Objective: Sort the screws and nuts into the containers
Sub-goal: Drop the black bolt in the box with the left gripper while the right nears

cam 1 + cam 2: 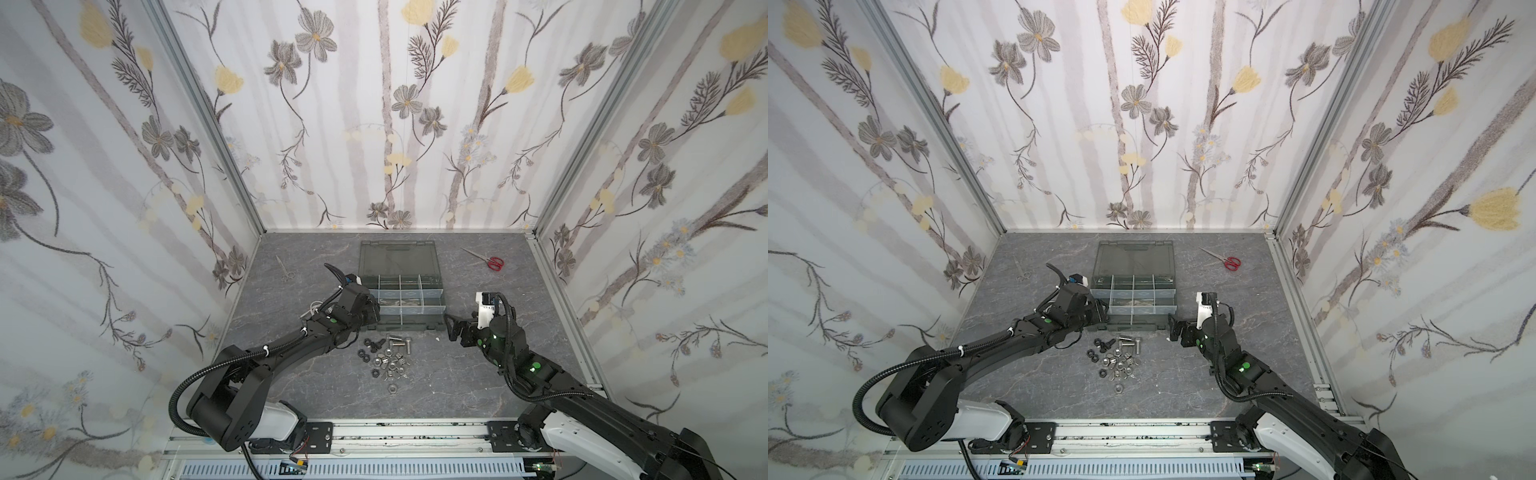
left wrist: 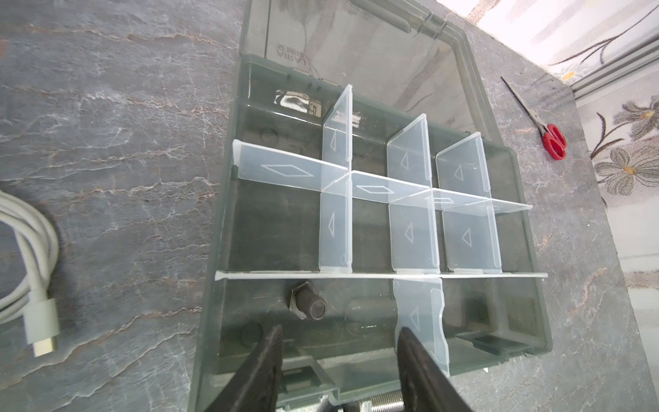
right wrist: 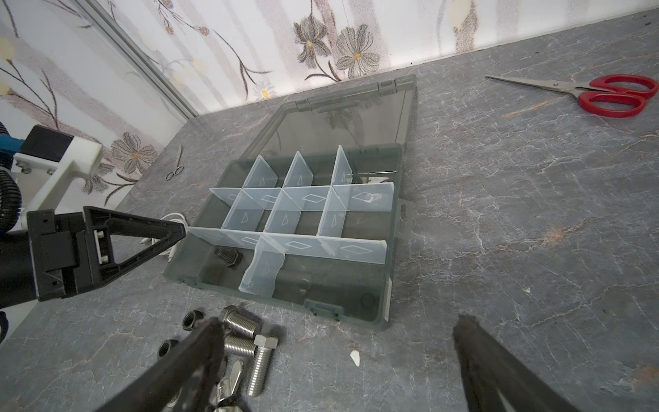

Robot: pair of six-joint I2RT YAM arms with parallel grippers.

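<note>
Fingers of the left gripper (image 2: pixel 338 328) fill the foreground of the left wrist view, standing apart with nothing between them. Just past their tips, a black screw (image 2: pixel 306 308) lies loose on the floor of the front compartment (image 2: pixel 249 306) on the left arm's side. By my reading that's a drop-off completed: one screw is in and the rest are not yet sorted.

Every other compartment of the organizer case (image 2: pixel 223 221) looks bare. The rest of the work sits on the table just in front of the case, where silver screws (image 1: pixel 398 343) and loosely scattered nuts (image 1: pixel 384 365) lie.

The right gripper (image 3: pixel 337 319) hangs beside that pile, jaws spread wide and holding nothing.

Next move, I'd say: lift the left arm clear of the case wall, go back to the pile and single out one piece. Nuts will need a different compartment from the screw.

As for writing, raised letters on the smoky lid (image 2: pixel 392 53) show backwards, something like "AIRA", though I can't be sure. The dividers carry only diamond and triangle marks. Further out are a white cable (image 2: pixel 32 249), red scissors (image 3: pixel 613 94) and small silver scissors (image 3: pixel 174 167).
</note>
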